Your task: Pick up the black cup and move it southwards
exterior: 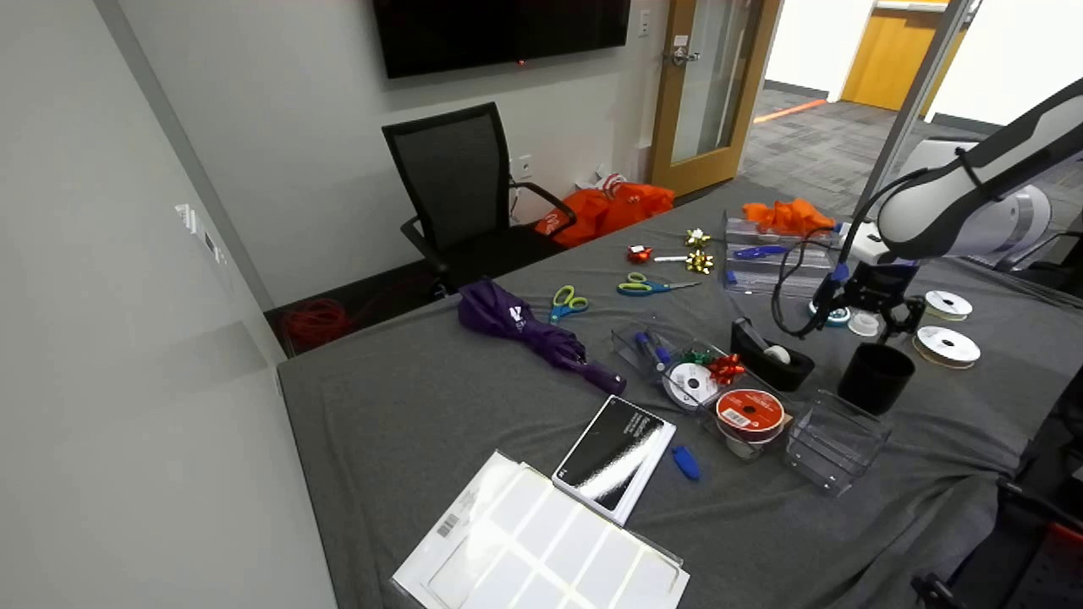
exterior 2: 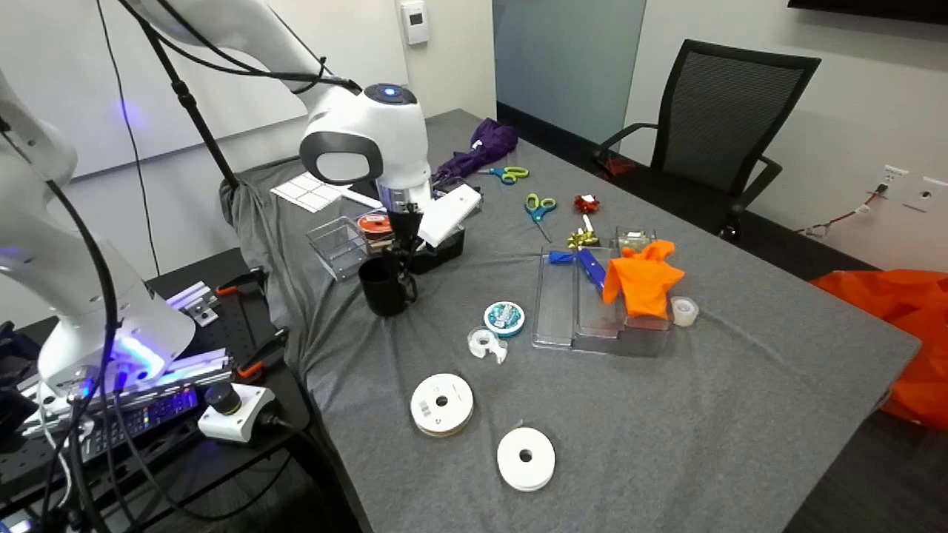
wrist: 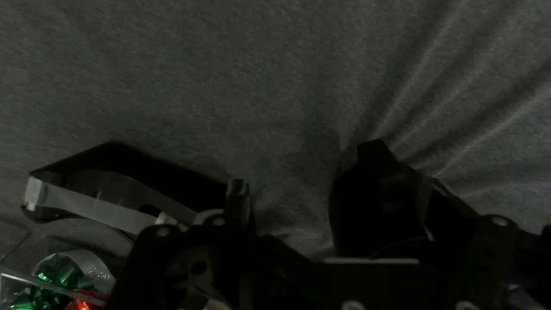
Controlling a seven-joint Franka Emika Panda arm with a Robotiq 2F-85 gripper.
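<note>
Well, the black cup (exterior 2: 381,292) is standing on the grey tablecloth (exterior: 406,423). The claw (wrist: 306,168) hangs at the top of the cup, and its two fingers are spread wide, with grey tablecloth showing between them. In the wrist view, one finger is in front of the cup, but I can't tell if it touches the cup or goes inside. The other finger is near a black tape holder (wrist: 129,161). The white arm (exterior 2: 404,133) reaches down to the claw. The cup is just beside a clear box (exterior: 838,436). Near that box is a red ribbon roll (exterior: 750,410), and then comes a clear tray (exterior: 623,348) with blue pens (exterior: 649,351), a white roll (exterior: 691,385) and a red bow (exterior: 726,369). Farther off lies a purple umbrella (exterior: 541,334), with two pairs of scissors (exterior: 647,288) near it. In both exterior views, two white spools (exterior 2: 429,404) lie flat on the other side of the cup. An orange cloth (exterior 2: 641,285) is on another clear tray (exterior 2: 552,326). By the wall (exterior: 584,110) stands a black chair (exterior: 461,186), and a black screen (exterior: 499,30) hangs up high.
</note>
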